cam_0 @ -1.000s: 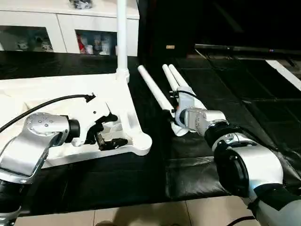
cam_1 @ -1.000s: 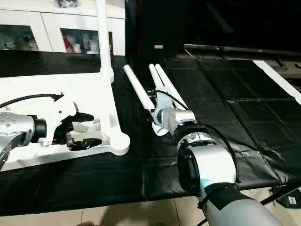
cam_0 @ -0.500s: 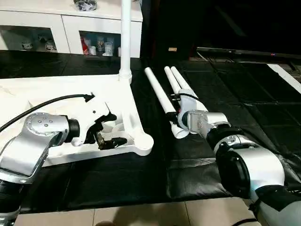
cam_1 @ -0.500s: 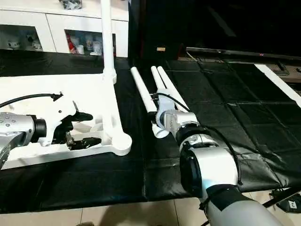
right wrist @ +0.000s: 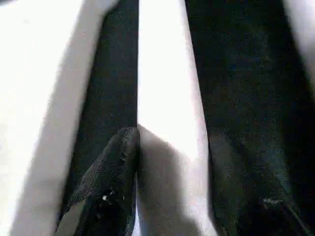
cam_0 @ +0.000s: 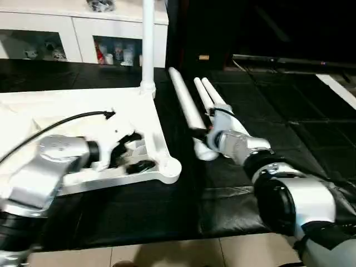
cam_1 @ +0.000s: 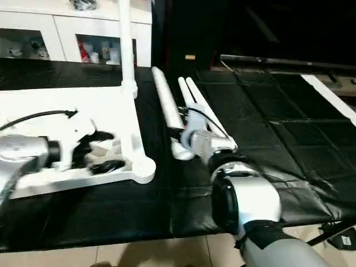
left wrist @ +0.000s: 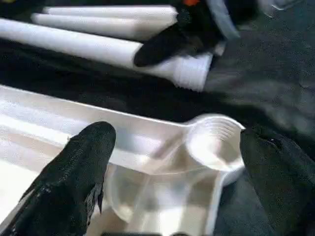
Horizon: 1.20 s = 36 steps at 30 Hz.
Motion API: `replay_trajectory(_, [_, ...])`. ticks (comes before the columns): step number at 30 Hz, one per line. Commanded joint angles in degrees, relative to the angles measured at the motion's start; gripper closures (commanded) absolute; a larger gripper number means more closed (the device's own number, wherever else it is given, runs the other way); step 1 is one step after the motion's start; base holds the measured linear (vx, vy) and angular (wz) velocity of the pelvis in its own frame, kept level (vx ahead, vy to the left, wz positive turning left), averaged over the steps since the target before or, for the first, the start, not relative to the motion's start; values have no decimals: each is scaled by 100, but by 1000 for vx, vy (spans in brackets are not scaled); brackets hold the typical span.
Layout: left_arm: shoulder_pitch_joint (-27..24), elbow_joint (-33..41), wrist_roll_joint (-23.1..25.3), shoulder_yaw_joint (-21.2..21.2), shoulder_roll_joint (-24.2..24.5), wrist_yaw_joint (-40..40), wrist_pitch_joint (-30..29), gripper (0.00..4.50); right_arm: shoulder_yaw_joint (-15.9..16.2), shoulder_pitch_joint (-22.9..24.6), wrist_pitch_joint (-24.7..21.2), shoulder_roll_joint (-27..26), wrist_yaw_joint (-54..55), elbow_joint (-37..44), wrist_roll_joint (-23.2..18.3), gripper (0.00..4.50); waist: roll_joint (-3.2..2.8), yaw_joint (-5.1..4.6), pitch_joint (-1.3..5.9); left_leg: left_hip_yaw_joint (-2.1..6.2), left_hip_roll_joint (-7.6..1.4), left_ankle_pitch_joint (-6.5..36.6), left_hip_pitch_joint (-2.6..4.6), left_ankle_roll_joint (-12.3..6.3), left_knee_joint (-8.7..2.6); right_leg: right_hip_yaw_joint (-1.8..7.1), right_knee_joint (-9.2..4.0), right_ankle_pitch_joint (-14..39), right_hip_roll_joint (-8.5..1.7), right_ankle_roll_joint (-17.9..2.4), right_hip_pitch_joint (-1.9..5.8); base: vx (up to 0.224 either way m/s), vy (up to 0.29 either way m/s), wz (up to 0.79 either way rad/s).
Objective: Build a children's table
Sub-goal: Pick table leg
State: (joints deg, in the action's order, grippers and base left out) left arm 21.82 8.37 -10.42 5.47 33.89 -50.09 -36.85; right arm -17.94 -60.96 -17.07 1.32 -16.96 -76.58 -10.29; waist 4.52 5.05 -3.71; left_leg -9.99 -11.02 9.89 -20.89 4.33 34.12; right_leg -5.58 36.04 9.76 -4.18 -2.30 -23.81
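Hidden: my right gripper [right wrist: 172, 196] pinches a smooth tapered leg [cam_0: 186, 105], its threaded end half-covered.
Spread: my left gripper [left wrist: 177, 177] over the tabletop's round socket [left wrist: 214, 145].

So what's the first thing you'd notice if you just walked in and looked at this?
Probably the big white tabletop lying upside down on the black mat, with one leg already standing straight up from its far corner. Right beside it, the right gripper is closed around a loose leg, next to two more legs. The left gripper hangs wide open over the empty near corner socket.
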Motion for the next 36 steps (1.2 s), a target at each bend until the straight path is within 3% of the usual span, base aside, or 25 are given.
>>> replay_trajectory(1, [162,-184,-38,-217,-226,328,166,0,-223,-197,199,81,-311,299,-271,264,-184,-9,439,70,-208,1453,59,317,-397,360,-392,1312,-417,-884,311,0,0,0])
replay_trajectory(3, [419,-520,-57,-478,-618,858,158,0,-326,-173,198,70,-710,616,-526,264,-182,-2,443,67,-207,1264,30,243,-395,353,-369,1048,-407,-942,328,0,0,0])
replay_trajectory(4, [536,-679,-46,-590,-778,1117,108,0,-351,-140,234,62,-872,764,-621,264,-179,13,440,54,-212,1299,58,216,-378,356,-386,1008,-402,-946,313,0,0,0])
replay_trajectory(5, [666,-891,11,-671,-914,1387,141,0,-410,-98,141,69,-1023,897,-751,264,-235,10,441,66,-210,1303,47,181,-386,354,-374,987,-392,-939,331,0,0,0])
replay_trajectory(6, [734,-1006,41,-709,-981,1523,170,0,-444,-73,88,76,-1099,963,-817,264,-197,6,436,77,-222,1365,54,173,-398,344,-400,1077,-401,-906,334,0,0,0])
replay_trajectory(7, [838,-1174,20,-811,-1122,1745,216,0,-479,23,58,80,-1223,1149,-906,264,-203,2,435,83,-215,1363,45,170,-400,341,-393,1097,-395,-903,347,0,0,0])
replay_trajectory(8, [1063,-1456,-139,-1057,-1460,2129,297,0,-529,339,-35,55,-1554,1783,-1168,264,-242,8,436,80,-216,1343,55,167,-391,346,-404,1086,-409,-909,343,0,0,0])
replay_trajectory(9, [1155,-1540,-255,-1158,-1605,2223,316,0,-539,482,-105,41,-1693,2070,-1279,264,-206,34,440,55,-212,1247,75,86,-379,354,-438,950,-407,-870,355,0,0,0])
replay_trajectory(10, [1215,-1578,-361,-1222,-1697,2240,295,0,-532,578,-162,30,-1769,2265,-1340,264,-184,24,462,75,-220,1064,39,41,-387,342,-396,758,-408,-950,386,0,0,0])
replay_trajectory(13, [1528,-1604,-1032,-1572,-2230,2243,90,0,-555,1115,-541,-70,-2256,3433,-1914,264,-161,56,478,55,-216,828,42,-39,-359,342,-378,505,-428,-1081,397,0,0,0])
replay_trajectory(14, [1528,-1604,-1032,-1572,-2230,2243,90,0,-555,1115,-541,-70,-2256,3433,-1914,265,-134,72,485,53,-219,754,31,-99,-353,342,-377,417,-436,-1133,413,0,0,0])
replay_trajectory(15, [1817,-1654,-1653,-1925,-2641,2339,-147,0,-503,1577,-1209,-128,-2841,4455,-2618,265,-110,67,470,35,-192,713,15,-191,-346,343,-397,407,-411,-1150,439,0,0,0])
replay_trajectory(17, [2045,-1745,-1995,-2182,-2912,2479,-333,0,-392,1849,-1569,-120,-3198,4964,-2902,265,-102,121,473,56,-224,770,13,-287,-348,321,-418,518,-440,-1158,427,0,0,0])
replay_trajectory(21, [2473,-1764,-2946,-2580,-3421,2625,-698,0,11,2314,-2048,-6,-3721,5605,-3130,266,-51,140,416,45,-193,1019,18,-160,-342,296,-559,1680,-458,-809,407,0,0,0])
replay_trajectory(22, [2480,-1760,-2963,-2582,-3430,2625,-709,0,21,2324,-2062,-3,-3731,5619,-3136,266,-53,149,415,48,-201,1064,36,-155,-345,296,-585,1813,-464,-757,383,0,0,0])
replay_trajectory(23, [2593,-1683,-3310,-2627,-3586,2611,-951,0,228,2479,-2195,22,-3836,5785,-3127,266,-68,124,410,64,-193,1082,10,-121,-363,283,-597,1994,-446,-647,397,0,0,0])
replay_trajectory(25, [2660,-1594,-3667,-2700,-3699,2618,-1148,0,393,2608,-2237,5,-3803,5940,-3066,266,-36,124,410,63,-197,1052,14,-89,-356,285,-614,2072,-457,-591,376,0,0,0])
replay_trajectory(26, [2694,-1521,-3882,-2773,-3751,2639,-1245,0,446,2681,-2312,-7,-3755,6070,-3089,266,-48,146,421,63,-202,1010,22,-69,-350,285,-616,2078,-463,-592,366,0,0,0])
replay_trajectory(29, [2682,-1350,-4113,-2806,-3781,2565,-1357,0,481,2726,-2406,-19,-3698,6202,-3131,266,-35,153,425,81,-218,967,18,-62,-370,277,-605,2050,-448,-495,369,0,0,0])
replay_trajectory(34, [2573,-1060,-4184,-2663,-3719,2485,-1484,37,502,2745,-2472,-3,-3626,6295,-3163,266,-31,162,426,77,-247,859,37,-47,-390,287,-573,1686,-448,-542,361,0,0,0])
replay_trajectory(36, [2504,-975,-4125,-2595,-3703,2566,-1479,59,582,2760,-2446,40,-3612,6306,-3084,266,-2,168,421,73,-248,794,32,-22,-393,292,-564,1582,-458,-569,371,0,0,0])
